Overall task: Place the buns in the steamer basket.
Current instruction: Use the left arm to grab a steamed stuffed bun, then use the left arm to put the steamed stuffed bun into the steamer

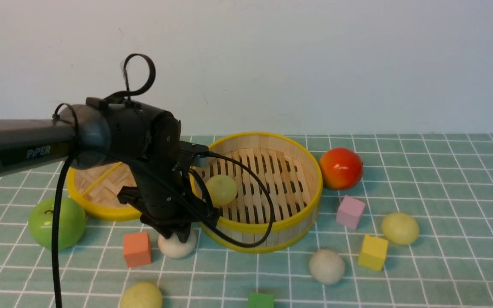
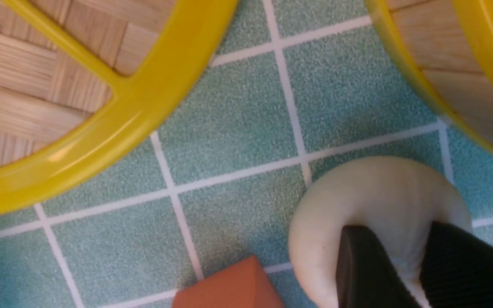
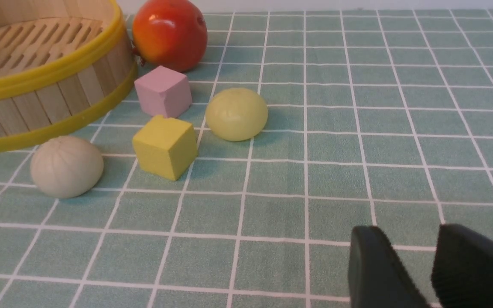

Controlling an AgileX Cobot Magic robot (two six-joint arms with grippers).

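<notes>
The steamer basket (image 1: 310,201) stands mid-table with one yellow-green bun (image 1: 221,189) inside it. My left gripper (image 1: 181,234) reaches down just in front of the basket's left side. It is shut on an off-white bun (image 2: 375,192) that rests on the cloth, and its fingers (image 2: 357,265) dent the bun. Loose on the cloth lie another off-white bun (image 1: 326,266), a yellow-green bun (image 1: 399,228) and a second yellow-green bun (image 1: 141,296) at the front edge. My right gripper (image 3: 407,233) hovers open over bare cloth, apart from the buns, and is out of the front view.
The flat woven lid (image 1: 96,192) lies left of the basket, with a green apple (image 1: 57,222) in front of it. A red-orange fruit (image 1: 340,168) sits right of the basket. Pink (image 1: 351,211), yellow (image 1: 373,252), orange (image 1: 137,249) and green (image 1: 260,300) cubes are scattered about.
</notes>
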